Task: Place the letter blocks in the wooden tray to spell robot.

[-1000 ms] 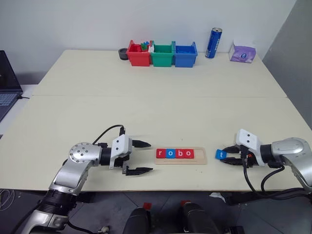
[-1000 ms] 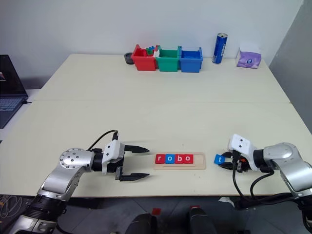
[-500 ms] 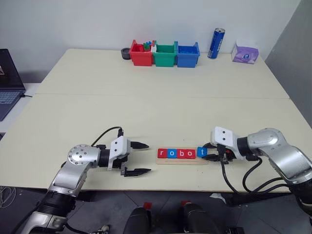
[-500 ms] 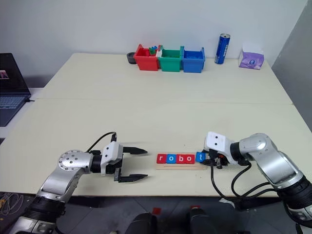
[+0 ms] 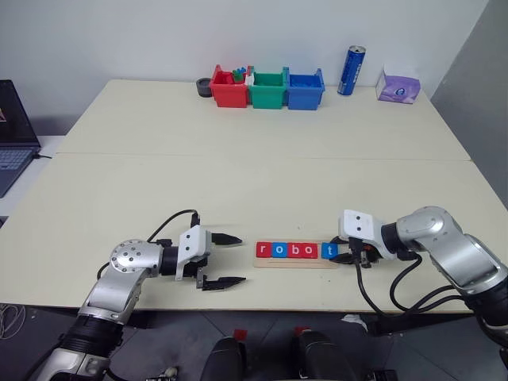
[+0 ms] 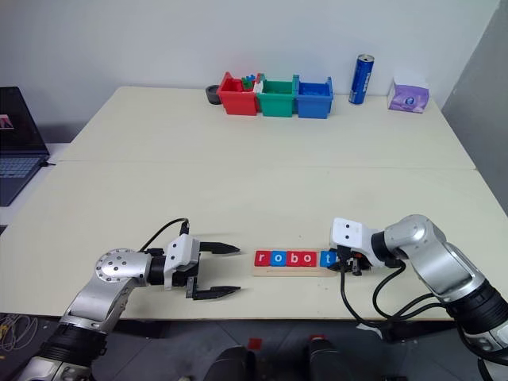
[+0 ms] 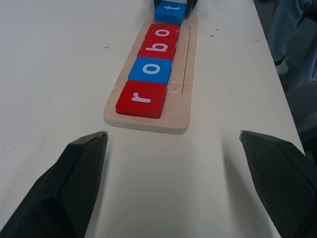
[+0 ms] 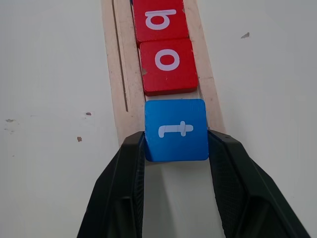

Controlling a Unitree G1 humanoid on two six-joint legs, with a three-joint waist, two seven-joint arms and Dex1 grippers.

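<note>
The wooden tray (image 5: 294, 262) lies near the table's front edge. Four letter blocks sit in a row on it: red r (image 7: 141, 98), blue o (image 7: 151, 70), red b (image 7: 158, 48) and red o (image 8: 167, 66). My right gripper (image 8: 176, 141) is shut on the blue t block (image 8: 176, 130) by its two sides. It holds the block at the tray's right end, a narrow gap from the last o. The tray's end is hidden behind the fingers (image 8: 126, 188). My left gripper (image 5: 240, 259) stands open just left of the tray, with nothing between its fingers.
Red (image 5: 227, 89), green (image 5: 267, 87) and blue (image 5: 304, 88) bins stand at the table's far edge. To their right are a blue can (image 5: 350, 70) and a purple tissue pack (image 5: 396, 86). A laptop (image 5: 11, 131) sits off the left side.
My right gripper carried the blue t block leftward from the bare table to the tray's right end, then all but stopped. The left gripper stayed open in place.
</note>
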